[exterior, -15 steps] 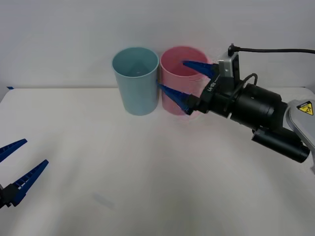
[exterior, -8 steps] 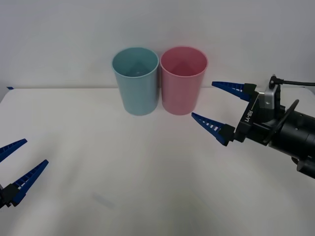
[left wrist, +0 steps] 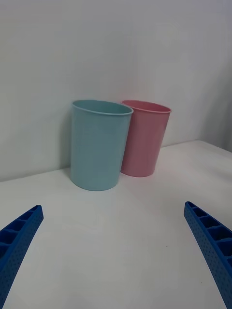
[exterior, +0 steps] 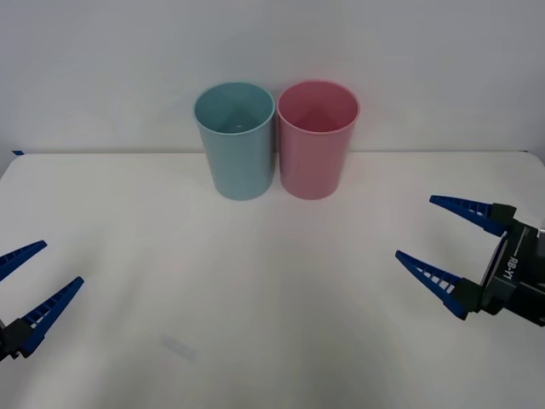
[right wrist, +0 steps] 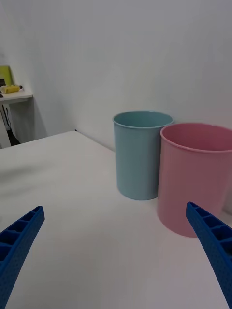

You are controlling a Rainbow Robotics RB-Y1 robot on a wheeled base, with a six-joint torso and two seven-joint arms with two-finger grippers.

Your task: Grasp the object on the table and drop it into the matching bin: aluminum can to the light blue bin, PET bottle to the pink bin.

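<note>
The light blue bin (exterior: 236, 141) and the pink bin (exterior: 317, 141) stand upright side by side at the back of the white table (exterior: 255, 281), light blue on the left. The aluminum can and the PET bottle are out of view. My right gripper (exterior: 414, 227) hovers open at the right front, well clear of the pink bin, nothing between its fingers. My left gripper (exterior: 63, 262) hangs open and empty at the front left edge. In the right wrist view the open gripper (right wrist: 115, 207) faces the light blue bin (right wrist: 140, 159) and pink bin (right wrist: 193, 178). The left wrist view's open gripper (left wrist: 113, 206) faces both bins (left wrist: 99, 145).
A plain white wall rises right behind the bins. A shelf (right wrist: 12, 94) with a yellow item sits far off at the room's side.
My right gripper has pulled back from the pink bin's rim toward the right front of the table, staying open. The left arm has not moved.
</note>
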